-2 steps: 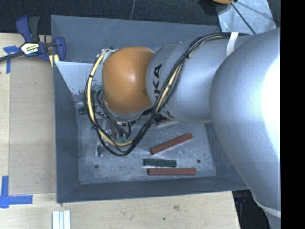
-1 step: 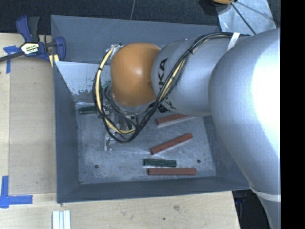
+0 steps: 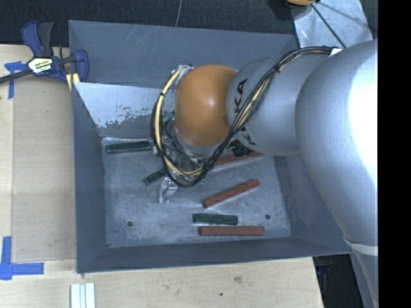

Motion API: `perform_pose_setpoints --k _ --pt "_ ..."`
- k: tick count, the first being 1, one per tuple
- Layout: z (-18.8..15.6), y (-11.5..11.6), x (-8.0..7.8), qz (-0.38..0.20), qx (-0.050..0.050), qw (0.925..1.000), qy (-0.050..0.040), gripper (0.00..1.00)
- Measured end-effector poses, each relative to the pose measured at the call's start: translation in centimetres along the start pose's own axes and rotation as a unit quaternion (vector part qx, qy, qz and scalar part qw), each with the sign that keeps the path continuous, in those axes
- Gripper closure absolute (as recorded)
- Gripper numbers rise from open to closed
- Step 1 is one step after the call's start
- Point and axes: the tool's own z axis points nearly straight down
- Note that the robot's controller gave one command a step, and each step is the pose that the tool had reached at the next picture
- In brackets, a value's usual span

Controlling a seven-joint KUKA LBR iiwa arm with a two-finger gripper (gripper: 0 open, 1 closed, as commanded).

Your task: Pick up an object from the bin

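Where the bin (image 3: 90, 191) floor meets its near wall: flat red-brown stick (image 3: 231, 231), dark green bar (image 3: 215, 219) just behind.
Mid floor: slanted red-brown stick (image 3: 231, 193).
Gripper (image 3: 168, 190): low, just beside short dark green stick (image 3: 154, 177); open or closed, cannot tell.
Far left: long dark green stick (image 3: 128, 147).

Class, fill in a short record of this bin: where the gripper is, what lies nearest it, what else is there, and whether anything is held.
bin: grey metal bin
gripper: gripper low over the floor, left of centre
nearest thing: small dark green piece, just left of it
green bars: back-left bar; front green bar
reddish-brown bars: tilted bar right of centre; front brown bar; half-hidden bar under the arm
held: cannot tell
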Motion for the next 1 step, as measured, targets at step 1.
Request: perform_pose_setpoints --k 1 --pt "0.53 -1.07 -4.36 -0.013 0.000 0.9999 -0.0005 1.00"
